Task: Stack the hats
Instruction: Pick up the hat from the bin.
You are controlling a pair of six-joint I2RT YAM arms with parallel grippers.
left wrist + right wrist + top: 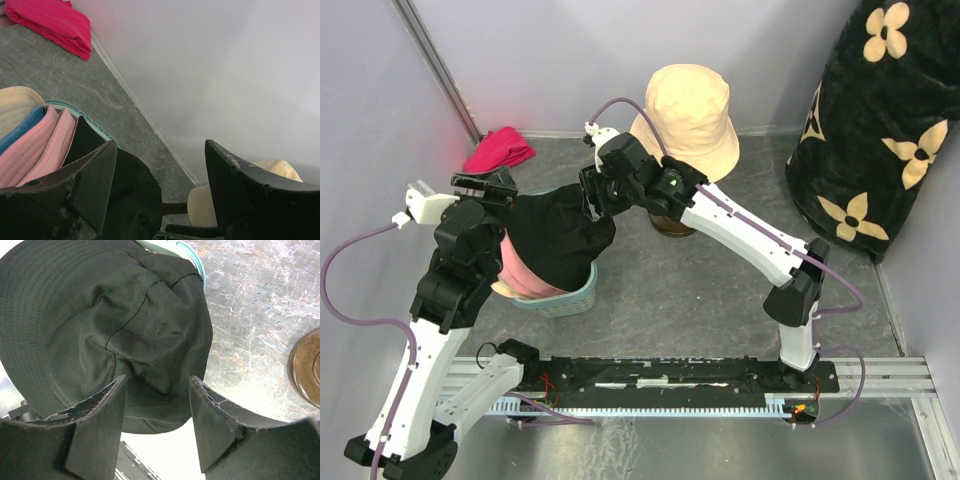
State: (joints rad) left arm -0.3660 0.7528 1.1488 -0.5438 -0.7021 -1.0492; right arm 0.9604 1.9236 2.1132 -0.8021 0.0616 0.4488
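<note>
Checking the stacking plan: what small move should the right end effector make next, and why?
Probably lower the right end effector slightly and close on the crown of the black hat. Its jaws stand open just above a raised fold there, and the hat drapes loosely over the teal basket, gripped by nothing.

Even bright light, soft shadows, sharp
</note>
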